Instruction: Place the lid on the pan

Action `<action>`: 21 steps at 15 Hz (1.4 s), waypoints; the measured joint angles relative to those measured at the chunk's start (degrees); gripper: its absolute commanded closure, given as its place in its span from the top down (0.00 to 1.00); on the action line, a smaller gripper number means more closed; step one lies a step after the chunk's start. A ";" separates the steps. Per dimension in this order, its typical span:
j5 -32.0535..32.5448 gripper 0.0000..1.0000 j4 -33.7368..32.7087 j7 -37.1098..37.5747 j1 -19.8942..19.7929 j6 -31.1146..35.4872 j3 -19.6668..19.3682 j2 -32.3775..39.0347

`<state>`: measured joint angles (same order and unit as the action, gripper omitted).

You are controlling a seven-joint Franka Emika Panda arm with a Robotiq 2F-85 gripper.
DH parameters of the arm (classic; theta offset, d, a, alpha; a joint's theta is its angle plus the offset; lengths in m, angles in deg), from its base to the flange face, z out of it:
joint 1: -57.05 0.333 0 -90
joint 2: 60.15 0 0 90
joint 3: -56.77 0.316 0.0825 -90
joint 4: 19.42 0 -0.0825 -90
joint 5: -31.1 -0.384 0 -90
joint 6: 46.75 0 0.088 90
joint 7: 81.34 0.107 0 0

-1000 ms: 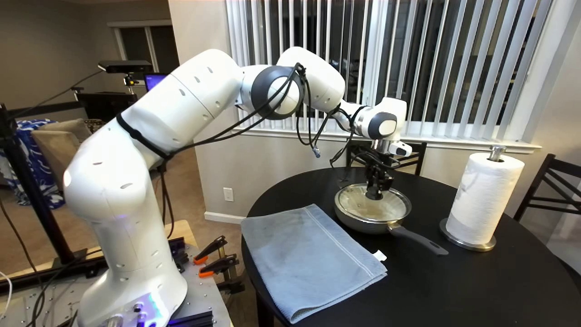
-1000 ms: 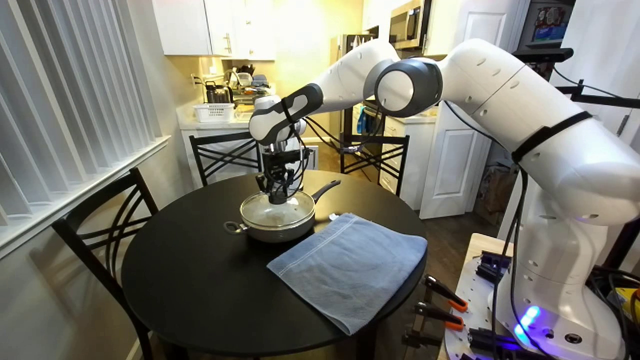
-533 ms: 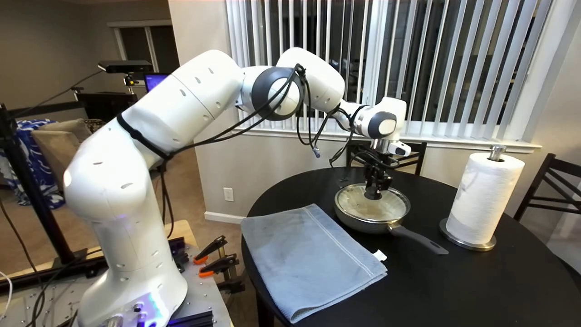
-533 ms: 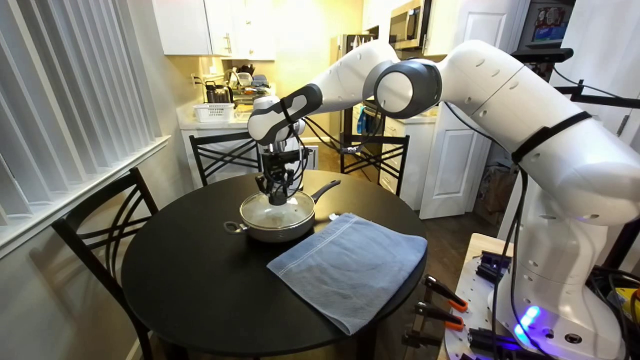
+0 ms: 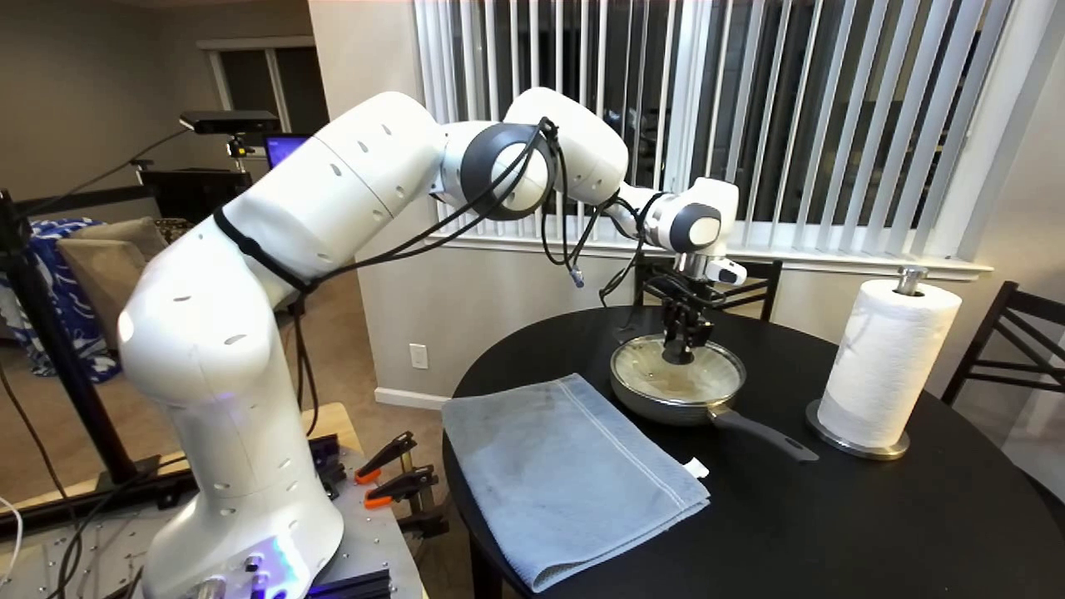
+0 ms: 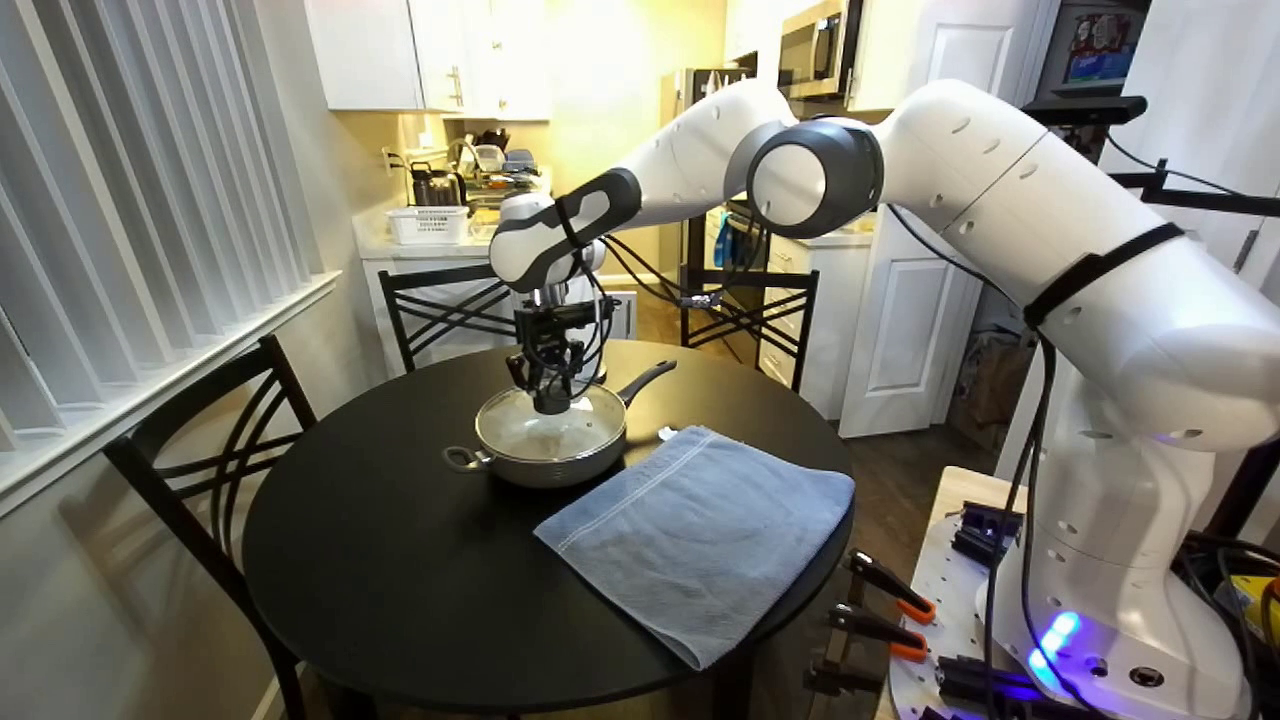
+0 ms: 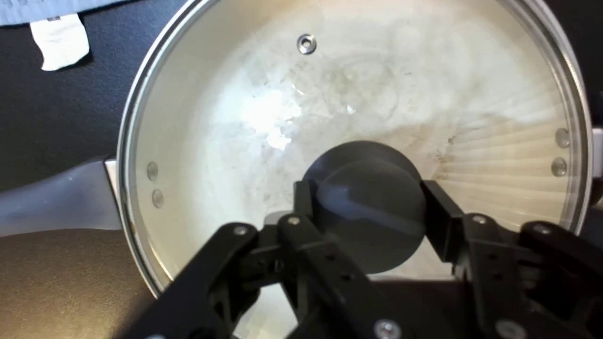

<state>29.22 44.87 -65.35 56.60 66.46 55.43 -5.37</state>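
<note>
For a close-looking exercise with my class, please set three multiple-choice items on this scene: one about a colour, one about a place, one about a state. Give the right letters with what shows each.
1. What colour is the folded cloth?
A) red
B) yellow
C) blue-grey

2. Where is the glass lid?
A) on the pan
B) on the folded cloth
C) under the pan

3. What state is the gripper in?
A) wide open
B) closed on the lid's knob
C) closed on the folded cloth

1: C, the cloth looks blue-grey in both exterior views.
2: A, both exterior views show the lid covering the pan.
3: B, in the wrist view the fingers press opposite sides of the knob.
</note>
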 measured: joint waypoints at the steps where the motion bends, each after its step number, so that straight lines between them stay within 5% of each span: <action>1: 0.00 0.33 -0.05 0.00 0.03 -0.18 0.00 0.00; 10: 0.43 0.33 -0.83 0.02 1.11 -6.48 -1.28 0.02; 21: -0.12 0.33 -0.86 0.02 1.12 -6.55 -1.07 0.03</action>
<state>29.11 44.01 -65.33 57.73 59.91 54.36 -5.34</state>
